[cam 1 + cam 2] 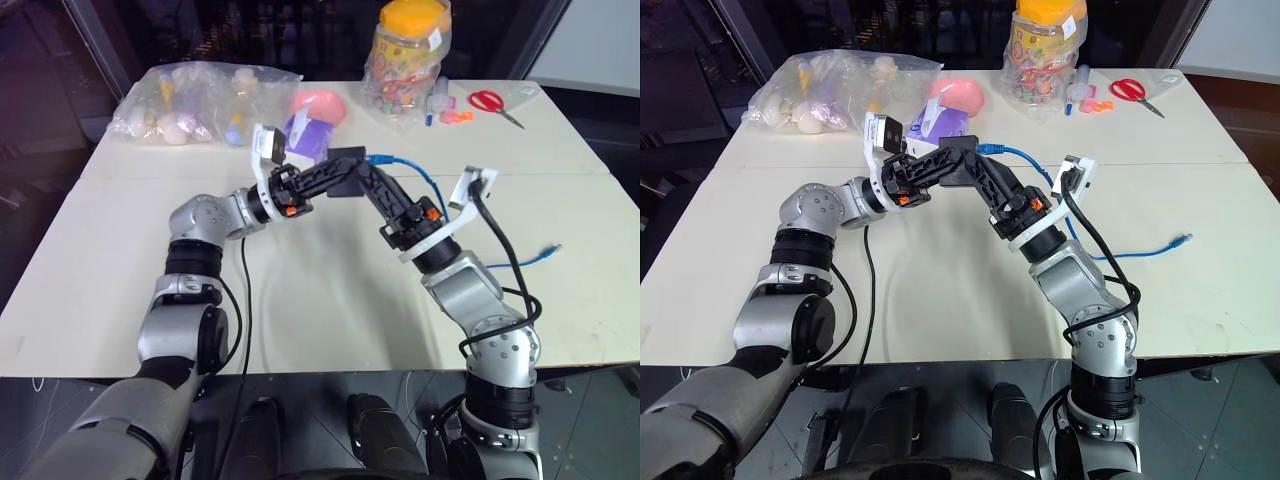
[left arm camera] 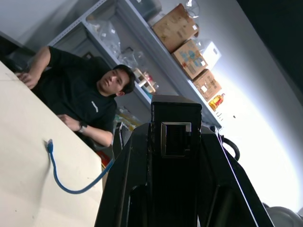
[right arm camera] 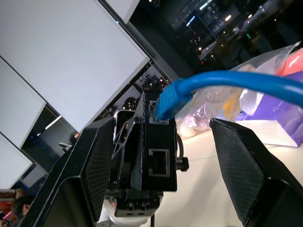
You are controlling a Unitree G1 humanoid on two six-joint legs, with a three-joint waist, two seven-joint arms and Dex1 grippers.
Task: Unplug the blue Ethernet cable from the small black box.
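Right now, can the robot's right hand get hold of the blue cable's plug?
Probably yes. The right gripper is open, its fingers on either side of the black box, which the left gripper grips. The blue cable is plugged in just beyond, and nothing blocks it.

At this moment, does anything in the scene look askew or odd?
Nothing is damaged or spilled. The small matte black box is held up off the cream table in the left gripper, with the bright blue Ethernet cable still plugged in.

The small matt black plastic box [image 3: 156,156] carries a glossy blue rubbery Ethernet cable [image 3: 227,84]; the pale, smooth matt table [image 1: 330,300] looks laminate; finely textured black finger pads [image 3: 239,165].
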